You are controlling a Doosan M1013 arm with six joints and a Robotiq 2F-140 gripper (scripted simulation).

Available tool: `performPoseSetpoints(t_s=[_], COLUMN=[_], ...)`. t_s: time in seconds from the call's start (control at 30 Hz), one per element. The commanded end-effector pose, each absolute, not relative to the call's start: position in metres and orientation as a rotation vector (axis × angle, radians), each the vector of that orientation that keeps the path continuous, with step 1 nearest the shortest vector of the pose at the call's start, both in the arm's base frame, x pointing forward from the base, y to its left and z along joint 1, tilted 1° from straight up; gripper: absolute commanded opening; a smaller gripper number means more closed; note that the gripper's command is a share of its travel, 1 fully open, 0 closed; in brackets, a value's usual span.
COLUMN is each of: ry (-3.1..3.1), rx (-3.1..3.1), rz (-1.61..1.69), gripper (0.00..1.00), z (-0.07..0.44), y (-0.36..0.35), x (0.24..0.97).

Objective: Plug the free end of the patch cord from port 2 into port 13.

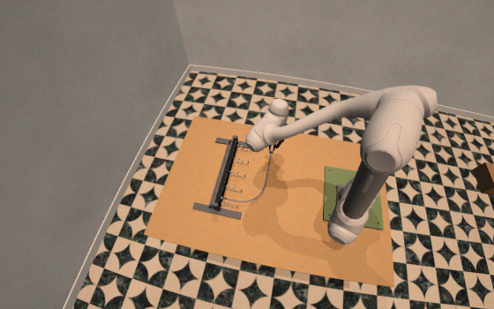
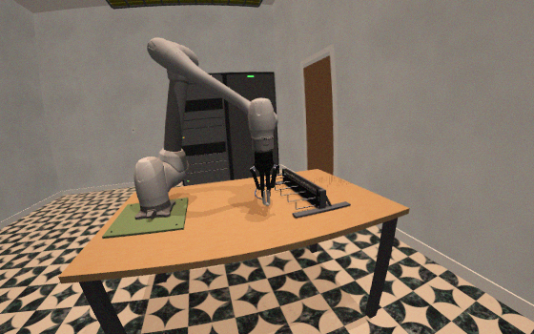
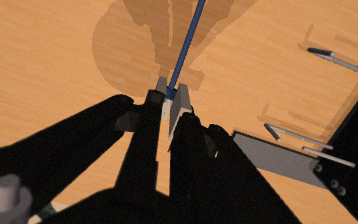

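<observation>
A dark rack with a row of ports stands on the wooden table; it also shows in the exterior view and at the right edge of the wrist view. A blue patch cord curves from the rack's near end up to my gripper. In the wrist view my gripper is shut on the cord's white plug, with the blue cord running away from the fingertips. The plug hangs a little above the table, beside the rack's far end. The port numbers are too small to read.
Thin metal cable rods stick out of the rack toward my gripper. The rack's flat foot lies close right of the fingers. The arm's green base plate is at the table's other side.
</observation>
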State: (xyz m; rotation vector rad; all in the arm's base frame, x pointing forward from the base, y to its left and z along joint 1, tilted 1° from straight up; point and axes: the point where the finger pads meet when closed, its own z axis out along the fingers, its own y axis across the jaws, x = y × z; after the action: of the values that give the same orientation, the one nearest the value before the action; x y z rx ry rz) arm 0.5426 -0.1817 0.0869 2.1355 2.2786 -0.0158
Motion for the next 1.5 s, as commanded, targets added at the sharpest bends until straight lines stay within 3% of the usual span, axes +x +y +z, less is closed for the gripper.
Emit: performPoseSetpoints(t_s=[0.0,1.0,1.47], ry=[2.279,2.401,2.67], rx=[2.135,1.998,1.627], rz=[-0.015,-0.018,-0.025], gripper=[0.0,0.0,0.0], z=[0.087,0.09,0.098], y=[-0.182,-0.167,-0.131], x=[0.543,0.553,0.578])
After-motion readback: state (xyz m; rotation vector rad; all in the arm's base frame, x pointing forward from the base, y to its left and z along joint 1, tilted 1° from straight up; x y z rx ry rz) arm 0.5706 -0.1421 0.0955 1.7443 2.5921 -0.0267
